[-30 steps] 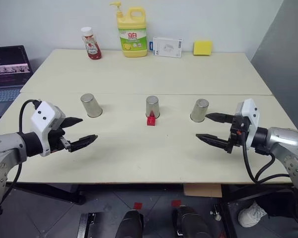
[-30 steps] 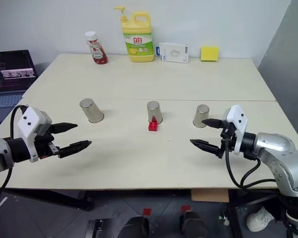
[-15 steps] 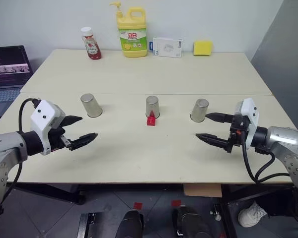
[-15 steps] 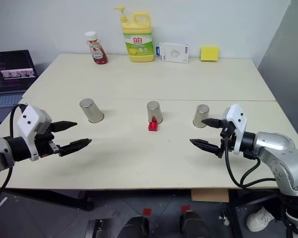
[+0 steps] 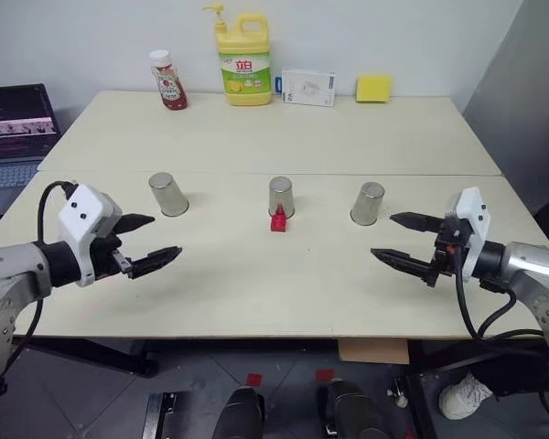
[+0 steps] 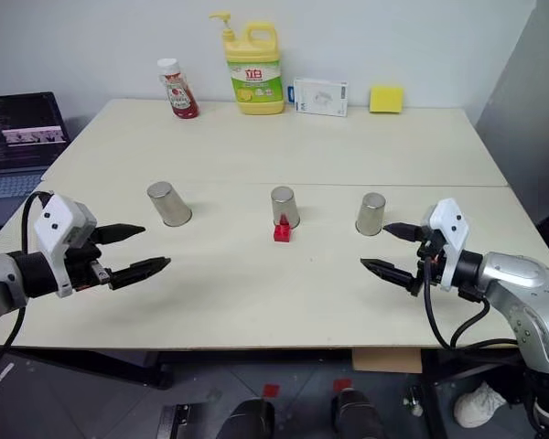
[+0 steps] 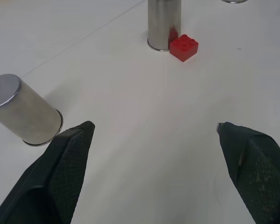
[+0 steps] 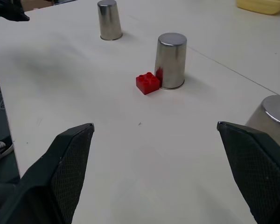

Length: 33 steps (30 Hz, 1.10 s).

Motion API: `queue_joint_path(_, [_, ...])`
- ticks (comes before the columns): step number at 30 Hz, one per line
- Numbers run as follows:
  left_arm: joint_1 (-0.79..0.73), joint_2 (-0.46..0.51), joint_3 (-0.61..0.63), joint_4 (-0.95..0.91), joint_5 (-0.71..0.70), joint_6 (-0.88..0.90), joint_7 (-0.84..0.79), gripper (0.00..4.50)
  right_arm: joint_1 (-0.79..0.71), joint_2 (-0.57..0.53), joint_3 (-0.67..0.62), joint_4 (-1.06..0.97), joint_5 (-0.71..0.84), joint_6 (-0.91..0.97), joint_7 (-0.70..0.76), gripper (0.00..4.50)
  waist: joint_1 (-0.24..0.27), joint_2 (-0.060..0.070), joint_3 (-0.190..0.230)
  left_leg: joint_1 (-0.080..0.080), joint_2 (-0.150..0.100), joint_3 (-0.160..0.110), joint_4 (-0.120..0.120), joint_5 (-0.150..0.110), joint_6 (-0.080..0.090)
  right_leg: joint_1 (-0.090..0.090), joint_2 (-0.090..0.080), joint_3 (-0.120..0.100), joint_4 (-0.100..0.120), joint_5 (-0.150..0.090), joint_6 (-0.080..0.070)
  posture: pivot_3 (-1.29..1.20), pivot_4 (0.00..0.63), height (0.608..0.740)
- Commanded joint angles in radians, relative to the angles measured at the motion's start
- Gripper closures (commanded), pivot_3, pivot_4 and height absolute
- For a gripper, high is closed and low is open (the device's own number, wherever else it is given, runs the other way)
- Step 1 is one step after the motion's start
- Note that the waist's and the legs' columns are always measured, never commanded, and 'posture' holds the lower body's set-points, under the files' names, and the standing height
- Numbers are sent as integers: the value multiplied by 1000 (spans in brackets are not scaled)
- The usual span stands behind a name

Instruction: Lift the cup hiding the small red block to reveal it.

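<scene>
Left eye view: small red block (image 5: 278,222) lies uncovered, well apart between both spread pincers (image 5: 149,242) (image 5: 404,240).

block (image 5: 278,222) before middle cup (image 5: 281,197) (touching)

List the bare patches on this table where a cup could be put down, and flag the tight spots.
Free: the near strip between the left gripper and right gripper, and the wide band between the three cups and the back row. Tight: the red block touches the middle cup; ketchup bottle, soap jug, box, sponge line the back.
</scene>
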<state>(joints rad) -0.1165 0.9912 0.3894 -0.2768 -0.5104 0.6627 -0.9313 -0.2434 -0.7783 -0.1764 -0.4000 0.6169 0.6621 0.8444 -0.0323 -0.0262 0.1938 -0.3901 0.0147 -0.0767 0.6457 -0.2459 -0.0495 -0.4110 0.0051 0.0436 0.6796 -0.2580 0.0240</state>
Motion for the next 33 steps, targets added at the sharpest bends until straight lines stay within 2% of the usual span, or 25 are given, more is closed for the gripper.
queue_joint_path(1, [-21, 9, 0, -2, -11, -16, -15, 41, 15, -9, -43, -37, 7, -32, 0, 0, 0, 0, 0, 0, 0, 0, 0, 0, 0, 0, 0, 0, 0, 0, 0, 0, 150, 740])
queue_joint_path(10, [-56, 0, 38, 66, -46, -22, -61, 41, 19, 1, -48, -34, -18, -85, -16, 0, 0, 0, 0, 0, 0, 0, 0, 0, 0, 0, 0, 0, 0, 0, 0, 0, 150, 740])
queue_joint_path(33, [-26, 9, 11, 91, -15, -76, -73, 41, 37, -3, -23, -38, -33, -122, -16, 0, 0, 0, 0, 0, 0, 0, 0, 0, 0, 0, 0, 0, 0, 0, 0, 0, 150, 740])
